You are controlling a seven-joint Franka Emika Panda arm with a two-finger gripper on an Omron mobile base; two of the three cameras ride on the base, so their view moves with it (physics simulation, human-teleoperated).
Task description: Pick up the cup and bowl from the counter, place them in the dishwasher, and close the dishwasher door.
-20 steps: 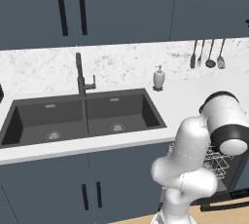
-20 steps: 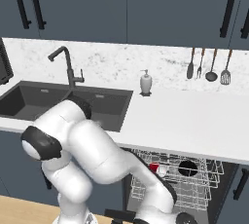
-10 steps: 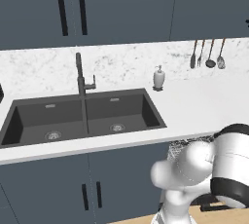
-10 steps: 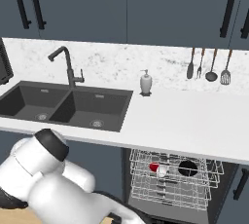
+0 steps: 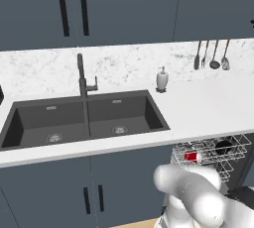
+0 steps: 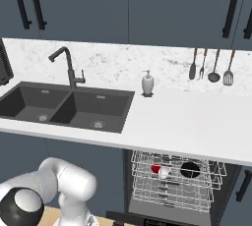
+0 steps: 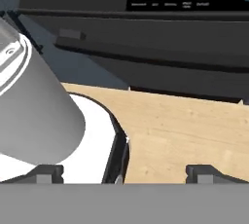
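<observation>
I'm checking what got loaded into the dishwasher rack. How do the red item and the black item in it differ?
The red item is smaller and lies on its side, with a pale end showing; the black item is wider and rounder and looks like a dark hollow from above. The red item lies toward the sink side of the rack, the black item farther from it. Both rest side by side in the pulled-out rack, under the counter edge.

Swung down and away from the dishwasher rack point(image 6: 172, 181) since a second ago: arm elbow now low in the left base view, below the counter point(image 5: 208, 105) edge. Rack with red cup point(image 6: 158, 170) and black bowl point(image 6: 190, 169) now uncovered. Gripper point(image 7: 124, 172) now low, facing the dishwasher door point(image 7: 146, 28) over the wooden floor point(image 7: 185, 130).
</observation>
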